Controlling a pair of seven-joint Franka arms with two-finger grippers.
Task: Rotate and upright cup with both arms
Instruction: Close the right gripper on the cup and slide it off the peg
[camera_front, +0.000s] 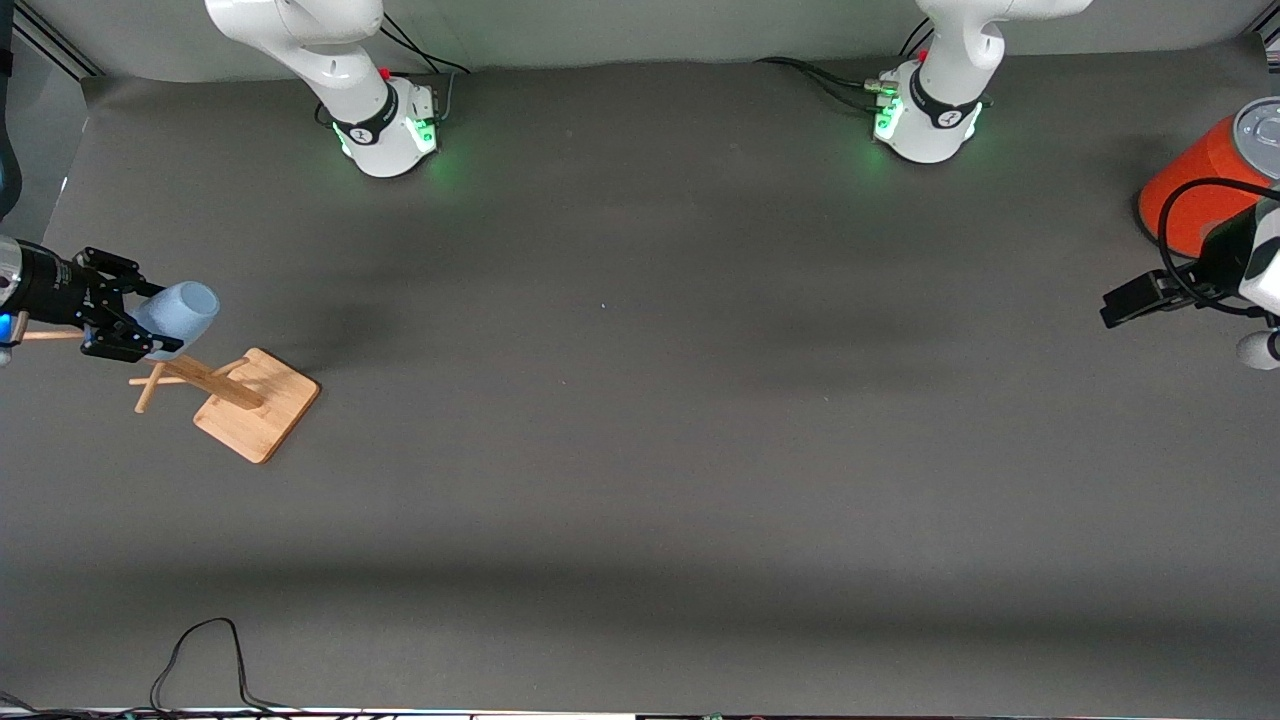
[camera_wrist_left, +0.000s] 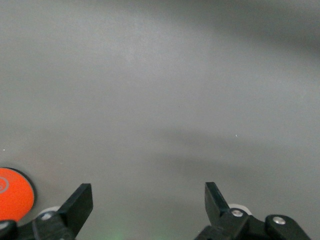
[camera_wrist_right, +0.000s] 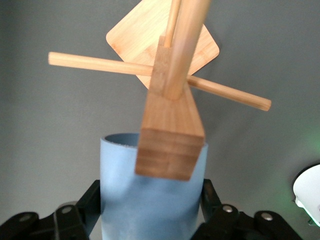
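Right gripper (camera_front: 128, 322) jaws clamped on cup (camera_front: 178, 315) beside wooden stand (camera_front: 235, 395) — left gripper (camera_wrist_left: 149, 205) jaws apart, waiting near orange can (camera_front: 1200, 185).

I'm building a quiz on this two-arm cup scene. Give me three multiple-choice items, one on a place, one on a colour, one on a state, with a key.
1. Where is the cup?
A. On the orange can's lid
B. In the right gripper, above the wooden rack
C. Flat on the table by the left arm's base

2. What colour is the cup?
A. Pale blue
B. Orange
C. Green

3. How do the left gripper's fingers stand?
A. Shut on the cup
B. Shut on a peg
C. Open, holding nothing

Key:
1 B: the front view shows the black fingers on either side of the cup, over the rack.
2 A: pale blue in the front and right wrist views.
3 C: the left wrist view shows both fingers apart over the bare table, beside the orange can.
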